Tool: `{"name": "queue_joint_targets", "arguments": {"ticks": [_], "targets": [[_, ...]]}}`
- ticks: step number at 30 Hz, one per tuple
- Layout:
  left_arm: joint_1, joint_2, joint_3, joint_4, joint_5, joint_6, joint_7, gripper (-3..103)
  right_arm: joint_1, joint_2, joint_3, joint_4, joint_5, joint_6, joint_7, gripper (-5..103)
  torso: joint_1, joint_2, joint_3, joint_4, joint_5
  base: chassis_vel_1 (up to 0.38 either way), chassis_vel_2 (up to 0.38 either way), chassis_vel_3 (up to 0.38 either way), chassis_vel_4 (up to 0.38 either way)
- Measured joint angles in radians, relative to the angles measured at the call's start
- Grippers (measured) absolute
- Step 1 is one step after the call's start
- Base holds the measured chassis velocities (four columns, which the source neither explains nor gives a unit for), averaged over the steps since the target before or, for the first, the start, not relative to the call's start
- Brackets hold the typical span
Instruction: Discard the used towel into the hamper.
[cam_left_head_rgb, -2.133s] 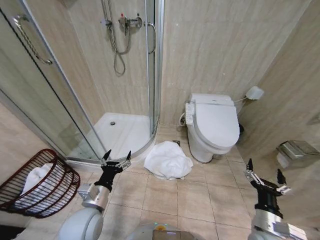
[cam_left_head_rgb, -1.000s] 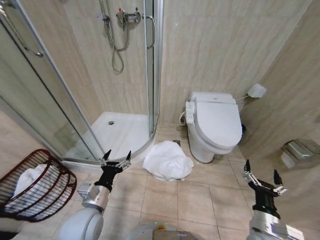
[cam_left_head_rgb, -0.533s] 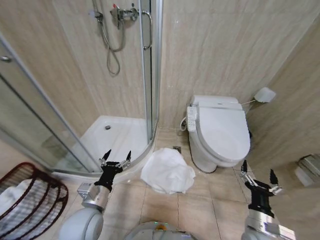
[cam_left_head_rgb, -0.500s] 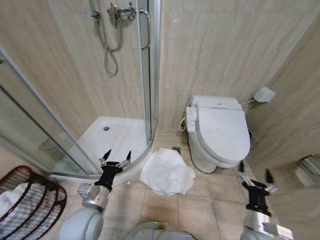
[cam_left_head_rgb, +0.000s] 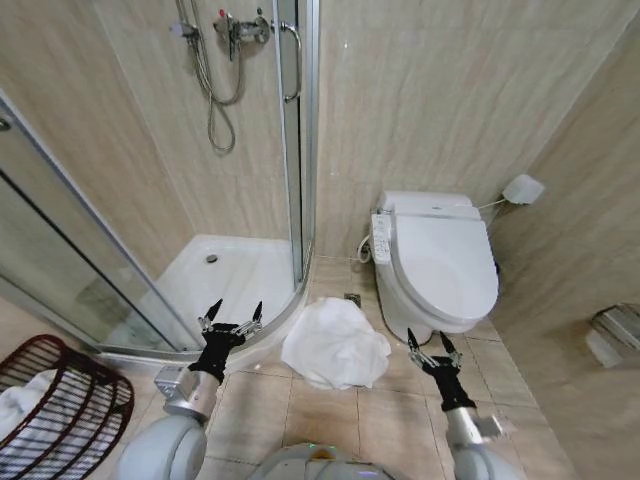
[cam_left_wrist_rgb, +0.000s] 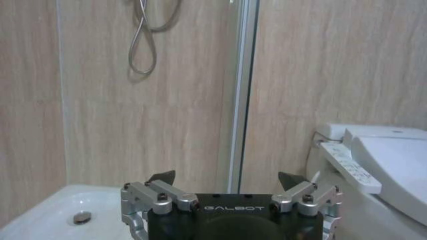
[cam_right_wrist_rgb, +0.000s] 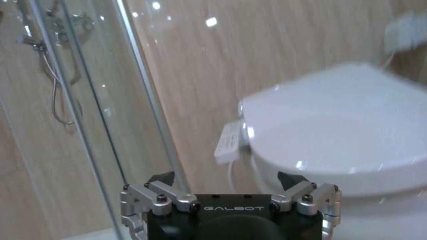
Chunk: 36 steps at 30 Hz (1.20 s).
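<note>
With both my right gripper (cam_left_head_rgb: 432, 346) and left gripper (cam_left_head_rgb: 231, 316) spread empty beside the towel (cam_left_head_rgb: 335, 343), I risk pinching only a loose fold.

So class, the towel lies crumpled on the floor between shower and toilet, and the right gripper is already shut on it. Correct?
Not quite. The head view shows the right gripper open and apart from the towel, holding nothing. The towel does lie crumpled on the floor between shower and toilet.
</note>
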Motion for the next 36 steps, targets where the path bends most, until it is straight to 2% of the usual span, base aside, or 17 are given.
{"name": "queue_joint_targets", "arguments": {"ticks": [2, 9, 17, 24, 36], "targets": [[0.0, 0.0, 0.0, 0.0, 0.0, 0.0, 0.0, 100, 0.038, -0.024, -0.011, -0.04, 0.03, -0.044, 0.009, 100, 0.0, 0.0, 0.0, 0.0, -0.0003, 0.0, 0.0, 0.0, 0.0], [0.0, 0.0, 0.0, 0.0, 0.0, 0.0, 0.0, 100, 0.12, -0.09, -0.076, -0.187, 0.026, -0.103, 0.048, 100, 0.0, 0.001, 0.0, -0.0001, -0.0001, 0.0, 0.0, 0.0, 0.0], [0.0, 0.0, 0.0, 0.0, 0.0, 0.0, 0.0, 100, 0.169, -0.127, -0.107, -0.297, 0.025, -0.099, 0.058, 100, 0.0, 0.0, -0.001, -0.0002, -0.0001, 0.0, 0.0, 0.0, 0.0], [0.0, 0.0, 0.0, 0.0, 0.0, 0.0, 0.0, 100, 0.213, -0.218, -0.143, -0.397, 0.05, -0.083, 0.066, 100, -0.005, -0.01, -0.006, -0.0002, -0.0001, 0.0, 0.0, 0.0, 0.0], [0.0, 0.0, 0.0, 0.0, 0.0, 0.0, 0.0, 100, 0.28, -0.295, -0.218, -0.522, 0.039, -0.035, 0.065, 100, -0.011, -0.025, -0.015, -0.0002, -0.0002, 0.078, 0.069, 0.076, 0.056]]}}
